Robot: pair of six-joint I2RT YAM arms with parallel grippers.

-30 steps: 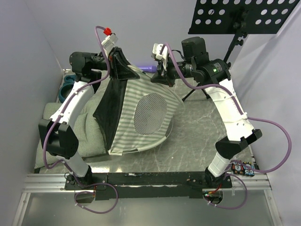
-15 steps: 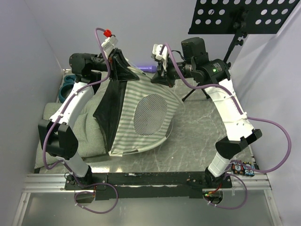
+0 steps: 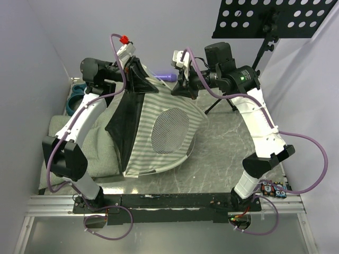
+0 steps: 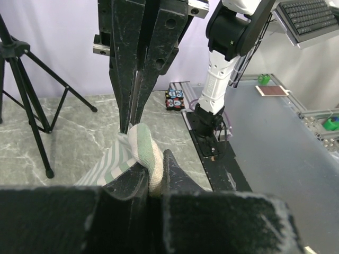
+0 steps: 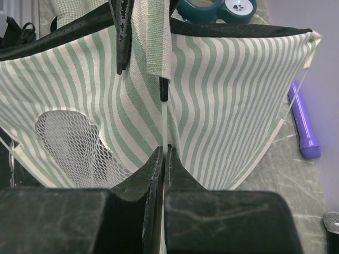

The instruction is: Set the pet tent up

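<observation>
The pet tent [image 3: 159, 127], green-and-white striped with black lining and a round white mesh panel [image 3: 169, 130], is held raised over the table's left centre. My left gripper [image 3: 139, 79] is shut on a rolled striped fabric edge [image 4: 145, 153] at the tent's top left. My right gripper [image 3: 183, 87] is shut on a thin white pole [image 5: 164, 127] that runs up into a striped fabric sleeve [image 5: 158, 42]. The two grippers face each other closely at the tent's peak; the right gripper's fingers [image 4: 132, 63] show in the left wrist view.
A green-checked quilted cushion [image 3: 98, 145] lies under the tent at left. Teal pet bowls [image 3: 75, 98] sit at the far left, a purple cylinder [image 5: 304, 124] behind the tent. A black music stand tripod [image 3: 225, 103] stands at the back right.
My left gripper has barely moved. The tent's top has not risen. The right arm has barely moved.
</observation>
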